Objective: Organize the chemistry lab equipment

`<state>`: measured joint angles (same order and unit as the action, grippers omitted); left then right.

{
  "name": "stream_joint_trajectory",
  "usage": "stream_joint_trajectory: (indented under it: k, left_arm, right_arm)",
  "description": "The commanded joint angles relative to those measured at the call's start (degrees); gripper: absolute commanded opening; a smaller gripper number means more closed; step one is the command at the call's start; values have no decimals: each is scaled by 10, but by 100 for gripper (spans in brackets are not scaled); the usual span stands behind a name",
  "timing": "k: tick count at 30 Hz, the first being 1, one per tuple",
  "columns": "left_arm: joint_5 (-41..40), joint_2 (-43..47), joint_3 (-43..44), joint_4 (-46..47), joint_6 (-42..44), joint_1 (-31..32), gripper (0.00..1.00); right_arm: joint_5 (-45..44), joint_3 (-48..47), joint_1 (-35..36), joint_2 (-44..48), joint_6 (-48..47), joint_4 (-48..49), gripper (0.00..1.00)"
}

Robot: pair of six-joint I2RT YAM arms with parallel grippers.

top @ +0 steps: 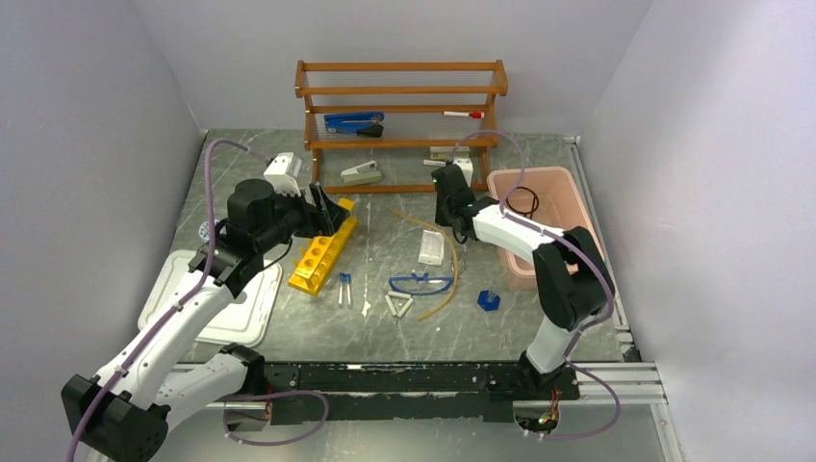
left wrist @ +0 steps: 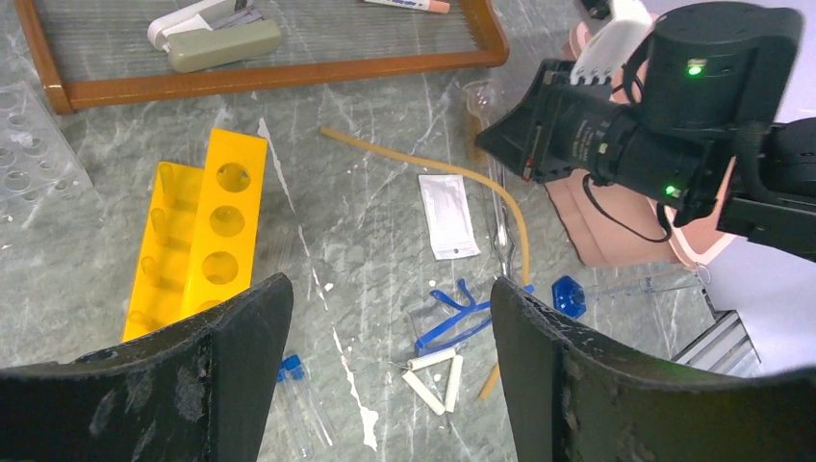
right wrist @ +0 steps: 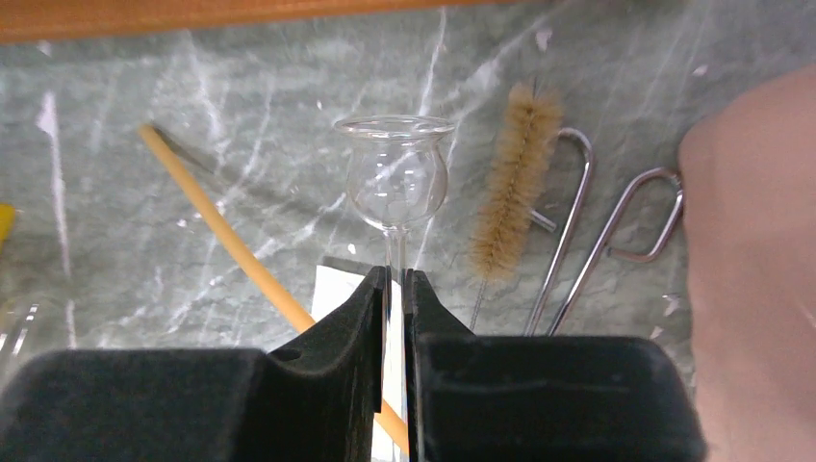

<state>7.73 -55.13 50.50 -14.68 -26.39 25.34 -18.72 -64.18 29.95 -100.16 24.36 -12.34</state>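
R claw (right wrist: 395,289): clamped on thin clear glass stem of round-bulbed funnel (right wrist: 396,178), above veined grey table (right wrist: 241,87). Tan bristle brush (right wrist: 510,183) at funnel's 3 o'clock, seen in wrist view only. L claw (left wrist: 390,294): jaws wide, empty. Yellow holed rack (left wrist: 216,231) at its 10 o'clock, prob. plastic.

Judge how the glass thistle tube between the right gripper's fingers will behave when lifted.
The glass thistle tube looks thin-walled, so it is probably light but fragile. The right gripper pinches only its narrow stem, so the smooth glass may slip or pivot. Set down, its round shape would likely roll.
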Motion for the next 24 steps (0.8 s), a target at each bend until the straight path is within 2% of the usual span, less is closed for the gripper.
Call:
stream_joint_trajectory:
  k: [1, 8, 17, 21, 24]
  left_arm:
    - [-9, 15, -6, 13, -1, 4, 79]
    - [-7, 22, -13, 18, -2, 4, 80]
    - [-3, 24, -8, 13, 7, 4, 80]
    - [5, 29, -10, 16, 5, 4, 80]
    - [6, 30, -15, 19, -6, 3, 80]
  right_arm:
    - [-34, -14, -3, 52, -39, 43, 8]
    - [-84, 4, -3, 142, -110, 120, 8]
    - [-183, -39, -8, 204, -207, 101, 9]
    - [-167, -37, -45, 261, -225, 75, 9]
    - [-120, -20, -114, 295, -226, 52, 9]
